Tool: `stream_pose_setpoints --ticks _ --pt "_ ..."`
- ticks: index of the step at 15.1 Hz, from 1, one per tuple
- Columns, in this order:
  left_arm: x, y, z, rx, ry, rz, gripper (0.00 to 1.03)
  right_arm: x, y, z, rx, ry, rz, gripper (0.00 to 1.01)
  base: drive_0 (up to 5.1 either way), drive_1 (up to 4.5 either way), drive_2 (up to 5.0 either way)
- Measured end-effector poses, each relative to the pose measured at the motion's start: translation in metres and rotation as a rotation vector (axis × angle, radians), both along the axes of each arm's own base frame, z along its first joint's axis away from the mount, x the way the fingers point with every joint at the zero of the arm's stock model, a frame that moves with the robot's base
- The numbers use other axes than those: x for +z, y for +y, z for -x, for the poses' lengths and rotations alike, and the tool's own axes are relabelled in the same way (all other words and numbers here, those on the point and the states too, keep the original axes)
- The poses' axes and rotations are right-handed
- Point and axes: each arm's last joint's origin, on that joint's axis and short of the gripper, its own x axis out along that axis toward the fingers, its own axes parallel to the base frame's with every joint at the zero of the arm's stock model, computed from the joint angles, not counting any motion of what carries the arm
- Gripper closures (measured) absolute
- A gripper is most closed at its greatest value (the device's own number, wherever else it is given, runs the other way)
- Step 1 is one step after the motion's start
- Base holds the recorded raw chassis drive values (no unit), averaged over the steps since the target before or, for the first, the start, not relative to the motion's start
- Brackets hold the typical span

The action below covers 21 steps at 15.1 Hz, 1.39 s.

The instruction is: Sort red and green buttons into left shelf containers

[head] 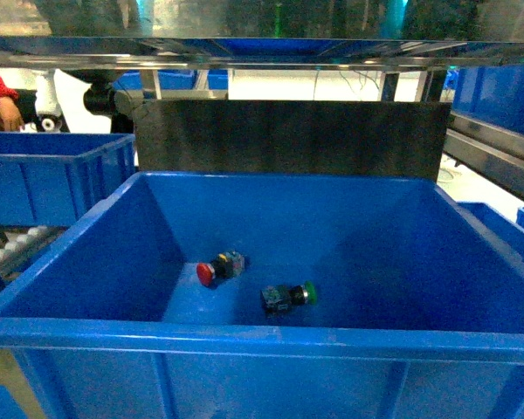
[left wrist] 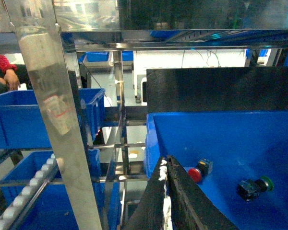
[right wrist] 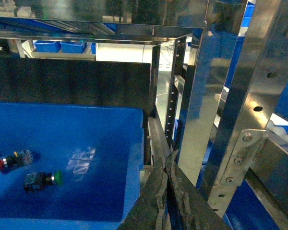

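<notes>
Red button (head: 216, 268) and green button (head: 288, 296) lie in the blue bin (head: 349, 333) (toward its back wall). Left gripper (left wrist: 167, 165) and right gripper (right wrist: 167, 163): fingers pressed together, empty.

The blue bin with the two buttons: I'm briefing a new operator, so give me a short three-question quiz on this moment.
1. True or false: the red button and green button both lie in the big blue bin.
2. In the head view, which button lies further left?
3. The left gripper and right gripper are: A) both shut, holding nothing B) both open C) each holding a button

Key: 1 true; 2 red; 3 A
</notes>
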Motion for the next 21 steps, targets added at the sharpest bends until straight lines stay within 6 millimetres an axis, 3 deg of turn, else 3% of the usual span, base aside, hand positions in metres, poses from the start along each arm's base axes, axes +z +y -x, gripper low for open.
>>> stream_pose_setpoints --ticks 8,21 --pt "0.010 0.000 0.031 0.001 -0.034 0.000 1.01 0.009 0.000 0.033 0.000 -0.037 0.000 0.99 0.0 0.00 0.0" --pt "0.009 0.000 0.043 0.001 -0.035 0.000 1.01 0.009 0.000 0.046 0.000 -0.037 0.000 0.99 0.0 0.00 0.0"
